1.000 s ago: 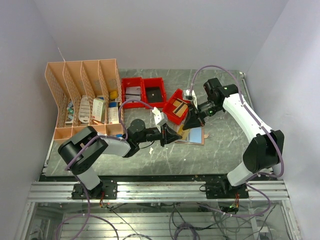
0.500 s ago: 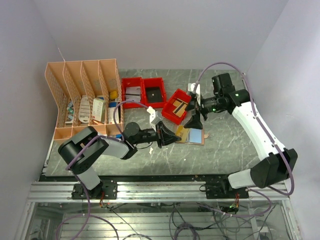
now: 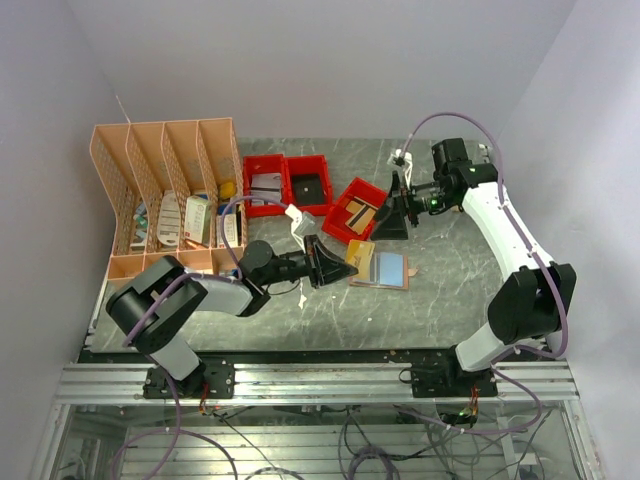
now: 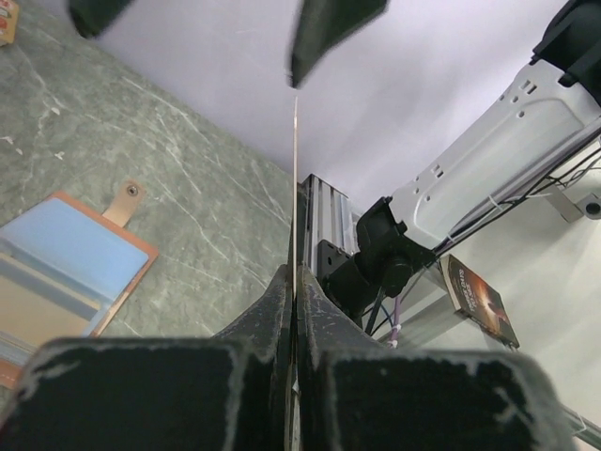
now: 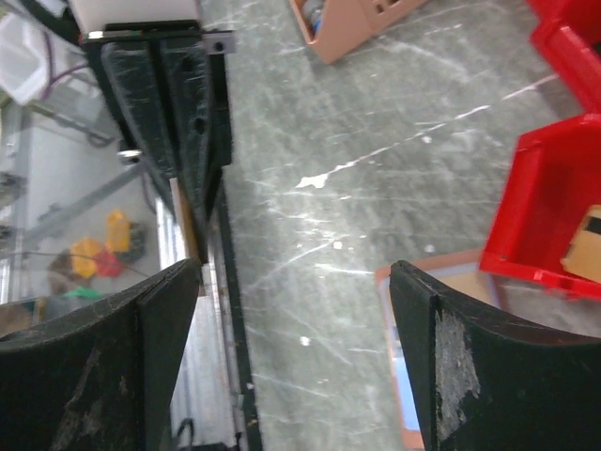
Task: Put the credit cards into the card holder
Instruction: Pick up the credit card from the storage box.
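Note:
My left gripper (image 3: 343, 268) is shut on a thin tan credit card (image 4: 295, 178), seen edge-on between its fingers (image 4: 278, 310) in the left wrist view. The card sticks out just left of the card holder (image 3: 388, 269), a tan-brown wallet lying open on the table with a light blue panel showing (image 4: 70, 252). My right gripper (image 3: 388, 218) hangs open above the table behind the card holder, with nothing between its fingers (image 5: 160, 310). The right wrist view shows the wallet's orange edge (image 5: 441, 266). Another tan card with a dark stripe (image 3: 357, 211) lies in a tilted red bin (image 3: 343, 228).
A peach desk organizer (image 3: 165, 195) fills the back left. Two red bins (image 3: 265, 183) (image 3: 308, 181) stand side by side behind the left gripper. The metal rail (image 3: 320, 380) runs along the table's near edge.
The right gripper has opened and drawn back up toward the rear right, away from the left gripper. The left gripper has stayed shut on the card and shifted slightly left.

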`<control>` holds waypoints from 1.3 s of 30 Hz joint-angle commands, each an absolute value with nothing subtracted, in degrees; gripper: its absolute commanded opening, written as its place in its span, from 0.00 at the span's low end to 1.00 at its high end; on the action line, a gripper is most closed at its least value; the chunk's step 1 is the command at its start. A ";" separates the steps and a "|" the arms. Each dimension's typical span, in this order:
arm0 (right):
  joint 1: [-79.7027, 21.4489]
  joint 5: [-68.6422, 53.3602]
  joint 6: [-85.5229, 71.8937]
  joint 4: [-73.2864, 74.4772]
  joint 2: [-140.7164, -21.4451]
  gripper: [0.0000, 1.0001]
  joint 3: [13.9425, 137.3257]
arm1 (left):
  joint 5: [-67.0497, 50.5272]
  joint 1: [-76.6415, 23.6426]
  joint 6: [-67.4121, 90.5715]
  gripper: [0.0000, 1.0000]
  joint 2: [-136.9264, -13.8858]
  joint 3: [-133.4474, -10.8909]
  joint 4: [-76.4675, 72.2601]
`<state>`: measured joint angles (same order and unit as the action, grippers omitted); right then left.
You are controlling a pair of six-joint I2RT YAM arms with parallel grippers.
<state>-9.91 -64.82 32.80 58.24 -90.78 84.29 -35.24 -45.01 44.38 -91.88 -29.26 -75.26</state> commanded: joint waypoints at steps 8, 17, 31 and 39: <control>-14.27 -70.43 40.28 68.34 -90.13 0.73 81.78 | -45.81 -41.10 40.67 0.07 -91.68 -34.92 -66.22; -15.04 -70.74 37.52 66.54 -91.38 0.32 81.45 | -52.91 -38.78 34.87 0.07 -90.10 -38.42 -56.12; -17.29 -70.54 36.14 64.64 -91.41 0.15 79.61 | -53.54 -37.44 34.74 0.07 -89.14 -38.92 -55.67; -17.37 -72.46 34.91 63.10 -91.24 0.10 78.91 | -51.28 -37.42 38.71 0.07 -89.48 -36.57 -62.08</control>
<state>-16.97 -70.39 36.18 64.49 -91.15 79.92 -52.66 -37.91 36.47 -89.97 -37.78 -55.70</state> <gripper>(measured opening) 0.124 0.071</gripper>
